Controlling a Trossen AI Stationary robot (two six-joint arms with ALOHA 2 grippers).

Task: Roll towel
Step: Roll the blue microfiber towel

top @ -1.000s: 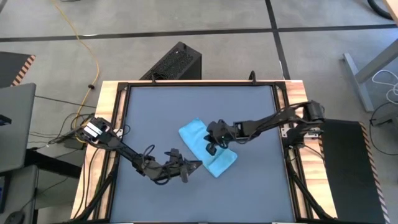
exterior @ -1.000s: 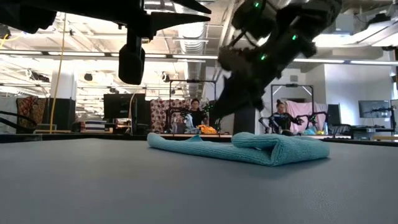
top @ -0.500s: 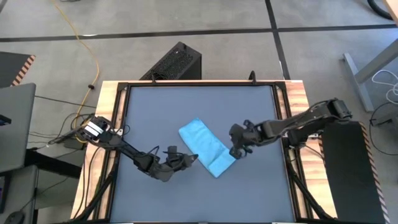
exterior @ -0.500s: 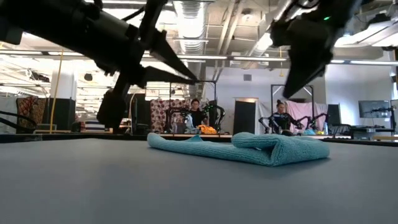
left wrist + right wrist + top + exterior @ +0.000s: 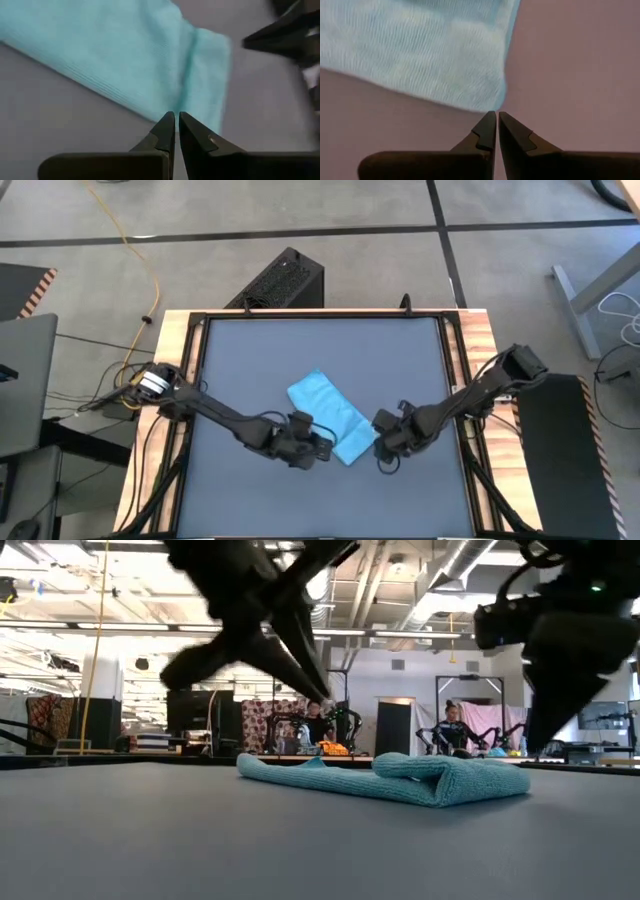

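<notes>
The sky-blue towel [image 5: 328,418] lies folded into a strip, slanting from the table's middle toward the near right. It rests flat on the dark grey tabletop, and its thicker folded end [image 5: 450,780] is the near right one. My left gripper [image 5: 322,452] is shut and hangs just off the towel's near left edge, its fingers slanting down toward the cloth [image 5: 150,60]. My right gripper [image 5: 385,450] is shut beside the towel's near right end [image 5: 470,75], pointing steeply down. Both hang above the table [image 5: 325,690] [image 5: 540,740].
A wooden frame [image 5: 178,380] borders the table. A black box [image 5: 282,278] stands on the floor beyond the far edge, with a yellow cable [image 5: 150,270] to its left. Bare tabletop [image 5: 260,350] lies all round the towel. People sit far back in the room [image 5: 315,720].
My right gripper has left its place over the towel's middle. It swung toward the table's right and near edges and stands beside the towel's near right end. My left gripper has tipped from pointing down to a slant and has moved lower. The towel has stayed still.
</notes>
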